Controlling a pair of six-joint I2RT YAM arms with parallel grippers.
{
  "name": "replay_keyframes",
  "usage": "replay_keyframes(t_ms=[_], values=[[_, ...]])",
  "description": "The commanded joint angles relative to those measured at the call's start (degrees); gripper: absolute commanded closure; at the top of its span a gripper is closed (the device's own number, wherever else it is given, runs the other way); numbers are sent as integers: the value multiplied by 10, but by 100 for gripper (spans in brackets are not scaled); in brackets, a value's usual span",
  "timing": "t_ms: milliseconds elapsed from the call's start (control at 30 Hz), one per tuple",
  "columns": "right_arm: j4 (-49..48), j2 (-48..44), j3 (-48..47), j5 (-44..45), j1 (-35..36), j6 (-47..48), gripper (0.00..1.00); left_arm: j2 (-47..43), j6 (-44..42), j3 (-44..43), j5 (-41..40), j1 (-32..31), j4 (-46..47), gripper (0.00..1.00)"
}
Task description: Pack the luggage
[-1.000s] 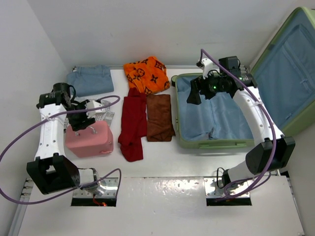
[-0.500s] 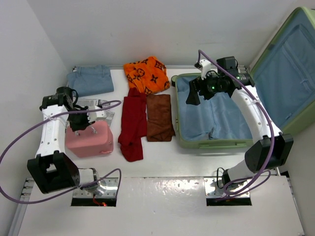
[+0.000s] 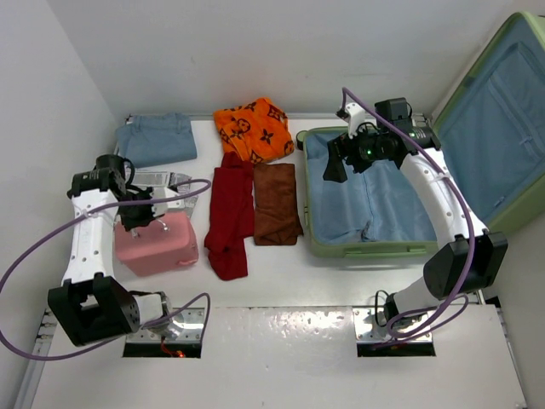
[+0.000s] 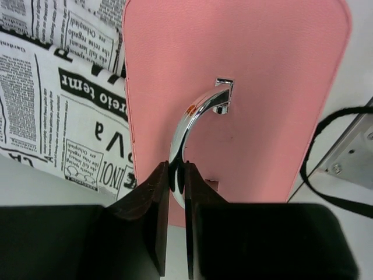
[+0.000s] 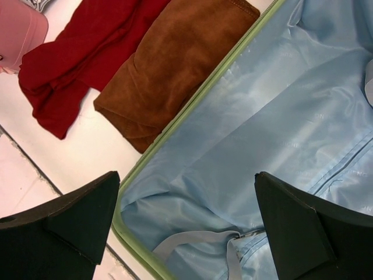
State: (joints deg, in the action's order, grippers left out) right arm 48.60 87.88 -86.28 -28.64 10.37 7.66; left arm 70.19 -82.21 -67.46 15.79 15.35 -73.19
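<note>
While my left pincer (image 4: 176,170) is clamped on the chrome handle (image 4: 187,119) of the pink case (image 4: 262,87), I see my right pincer (image 5: 186,178) spread wide above the blue lining (image 5: 280,116) of the light-green luggage (image 3: 358,249). It lies open at the right end of the desk (image 3: 281,277), beside a folded brown cloth (image 3: 275,203).

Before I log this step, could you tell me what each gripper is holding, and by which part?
The left gripper grips the pink case by its chrome handle; the right gripper, open above the luggage, holds nothing.
</note>
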Motion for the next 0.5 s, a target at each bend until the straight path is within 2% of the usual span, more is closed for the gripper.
replay_keyframes(t_ms=[0, 267, 400, 467], values=[[-3, -18, -9, 4, 4, 11, 1, -29, 13, -40, 74, 0, -13, 100], [-14, -40, 6, 28, -10, 3, 1, -49, 88, -158, 158, -5, 6, 100], [-25, -46, 4, 28, -36, -25, 3, -56, 164, -211, 172, -46, 56, 100], [-45, -51, 5, 32, -64, -49, 3, -56, 232, -242, 172, -86, 85, 100]])
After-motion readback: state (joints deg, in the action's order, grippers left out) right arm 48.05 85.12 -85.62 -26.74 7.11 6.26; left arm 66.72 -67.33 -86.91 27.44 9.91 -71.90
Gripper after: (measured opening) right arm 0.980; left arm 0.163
